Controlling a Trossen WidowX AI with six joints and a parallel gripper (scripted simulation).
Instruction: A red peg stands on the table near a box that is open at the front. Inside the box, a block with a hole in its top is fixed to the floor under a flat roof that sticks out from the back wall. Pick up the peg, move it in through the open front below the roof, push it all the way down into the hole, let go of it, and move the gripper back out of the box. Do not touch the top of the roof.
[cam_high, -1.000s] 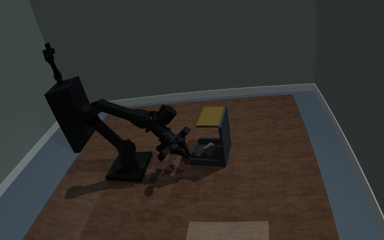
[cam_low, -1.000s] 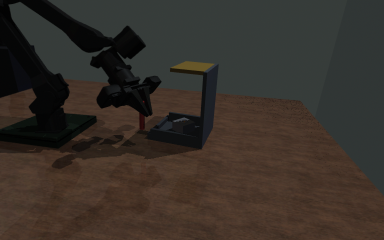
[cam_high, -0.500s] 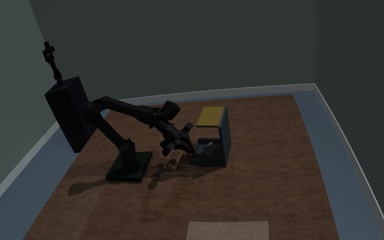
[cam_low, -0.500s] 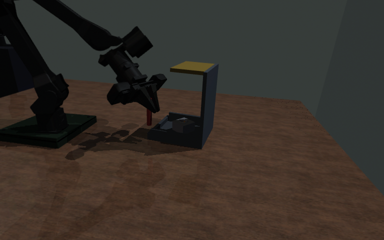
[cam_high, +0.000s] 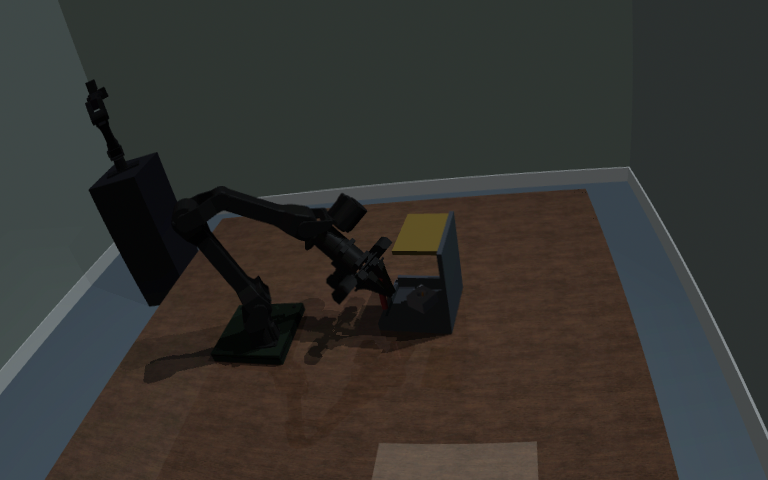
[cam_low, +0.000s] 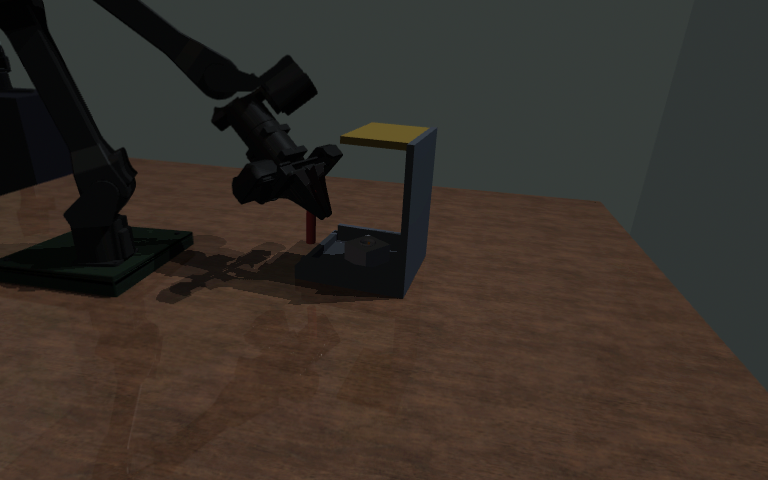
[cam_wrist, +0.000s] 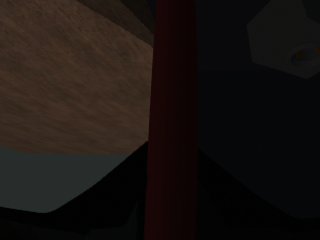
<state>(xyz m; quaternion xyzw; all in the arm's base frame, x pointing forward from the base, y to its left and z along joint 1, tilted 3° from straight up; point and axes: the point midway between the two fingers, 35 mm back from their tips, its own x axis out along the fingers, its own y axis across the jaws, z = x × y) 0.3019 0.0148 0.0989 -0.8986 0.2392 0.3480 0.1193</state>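
Observation:
My gripper (cam_low: 317, 206) is shut on the red peg (cam_low: 310, 227) and holds it upright by its top end, just outside the open front of the dark blue box (cam_low: 373, 249). The peg's lower end hangs near the box's front lip, a little above the table. In the wrist view the peg (cam_wrist: 172, 127) runs up the middle of the frame, and the block's hole (cam_wrist: 302, 55) shows at the upper right. The block with the hole (cam_low: 367, 247) sits on the box floor under the yellow roof (cam_low: 385, 134). The gripper (cam_high: 385, 288) is below roof height in the top view, with the roof (cam_high: 421, 233) to its upper right.
The arm's base plate (cam_low: 93, 257) lies on the table left of the box. A dark tall block (cam_high: 138, 226) with a small jointed arm on top stands at the table's far left. A pale patch (cam_high: 455, 459) marks the table's near edge. The box's back wall (cam_low: 417, 209) rises behind the block.

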